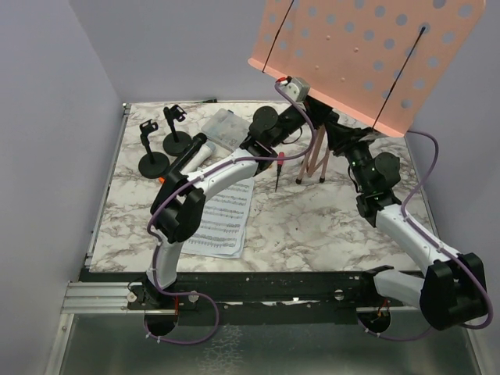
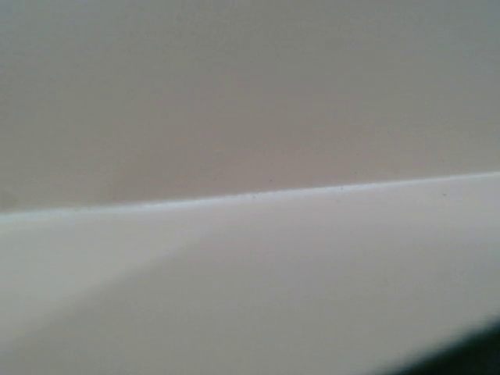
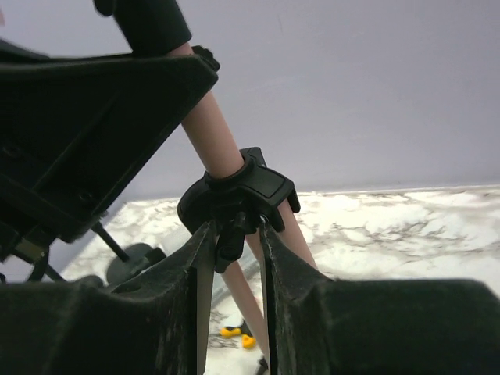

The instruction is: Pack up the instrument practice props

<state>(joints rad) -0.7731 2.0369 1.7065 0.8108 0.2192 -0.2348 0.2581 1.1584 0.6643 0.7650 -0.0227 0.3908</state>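
Pink perforated desk [image 1: 351,47] is sitting tilted atop its tripod [image 1: 312,162], which is standing on the marble table [image 1: 328,226] towards the far right. You are holding the right gripper [image 3: 237,228] up at the tripod's pole [image 3: 215,133]. Its fingers [image 3: 199,273] are standing narrowly apart either side of the small black lever [image 3: 230,238] on the collar [image 3: 262,183]; I cannot tell whether they are pinching it. You are reaching the left gripper [image 1: 301,109] in under the desk's near edge. Its wrist camera is giving only a pale blur, so I cannot tell how its jaws are standing. Sheet-music pages [image 1: 226,215] are lying flat beneath the left arm. Grey-headed microphone [image 1: 199,148] is lying near two black mic holders [image 1: 153,162], both standing upright at far left. Clear box [image 1: 223,127] and red screwdriver [image 1: 279,170] are lying between those and the tripod.
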